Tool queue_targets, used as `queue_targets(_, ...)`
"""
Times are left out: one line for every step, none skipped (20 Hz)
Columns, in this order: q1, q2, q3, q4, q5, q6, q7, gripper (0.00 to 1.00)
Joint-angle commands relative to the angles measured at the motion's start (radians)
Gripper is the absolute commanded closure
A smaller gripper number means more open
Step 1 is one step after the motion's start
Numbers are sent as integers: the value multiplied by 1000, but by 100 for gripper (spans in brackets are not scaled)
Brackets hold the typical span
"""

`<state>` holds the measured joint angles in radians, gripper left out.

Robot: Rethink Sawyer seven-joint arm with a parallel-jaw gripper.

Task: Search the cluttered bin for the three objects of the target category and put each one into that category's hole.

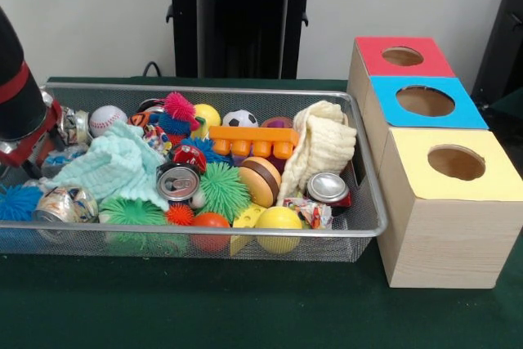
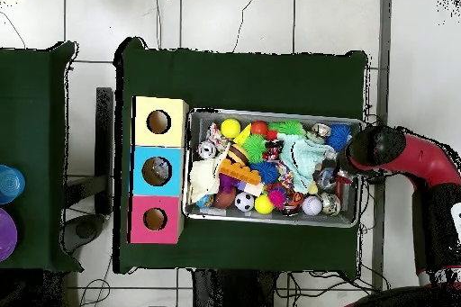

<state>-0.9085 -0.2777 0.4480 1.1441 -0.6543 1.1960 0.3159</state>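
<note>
The dark green surface [image 1: 245, 316] carries everything, and across most of it lies the cluttered bin [image 1: 372, 202], a shallow silver wire-mesh tray packed with toys and scraps. Just beside the bin's end stand three wooden boxes in a row, each with a round hole in its coloured top: the yellow-topped box [image 1: 449, 202] nearest the front camera, the blue-topped box [image 1: 425, 102] in the middle and the red-topped box [image 1: 402, 56] farthest.

The red and black arm [image 2: 423, 164] reaches in over the bin's opposite end, well apart from the boxes; its gripper [image 1: 24, 149] sits low at that end among the clutter, and it is open.

Inside the bin, a mint-green cloth [image 1: 114, 165] lies bunched near the arm, and a cream knitted cloth [image 1: 323, 149] is heaped toward the box end. Between them rest an orange toy block [image 1: 253, 140], a green spiky ball [image 1: 222, 190], a yellow ball [image 1: 279, 222], a baseball [image 1: 107, 119] and a small soccer ball [image 1: 239, 119].

Crushed cans [image 1: 177, 182] lie scattered through the pile. One crinkly packet with multicoloured contents [image 1: 309, 212] sits against the near wall beside the yellow ball; another packet with blue-white print [image 1: 65, 155] lies right beside the gripper.
</note>
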Motion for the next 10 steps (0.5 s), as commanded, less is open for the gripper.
queue_targets(-2, 48, 42, -7, -27, 113, -284, 0)
queue_targets(-5, 49, 45, -4, -25, 119, -293, 0)
queue_targets(-6, 50, 45, -3, -26, 120, -292, 0)
queue_targets(-6, 51, 46, -5, -26, 123, -293, 0)
queue_targets(-6, 53, 46, -6, -26, 127, -295, 0)
queue_targets(-8, 52, 46, -6, -26, 132, -297, 0)
queue_targets(-8, 51, 47, -5, -25, 138, -297, 0)
queue_targets(-9, 50, 49, -2, -24, 141, -300, 0)
queue_targets(-10, 49, 51, 1, -22, 144, -303, 0)
queue_targets(-12, 52, 51, 4, -22, 141, -304, 0)
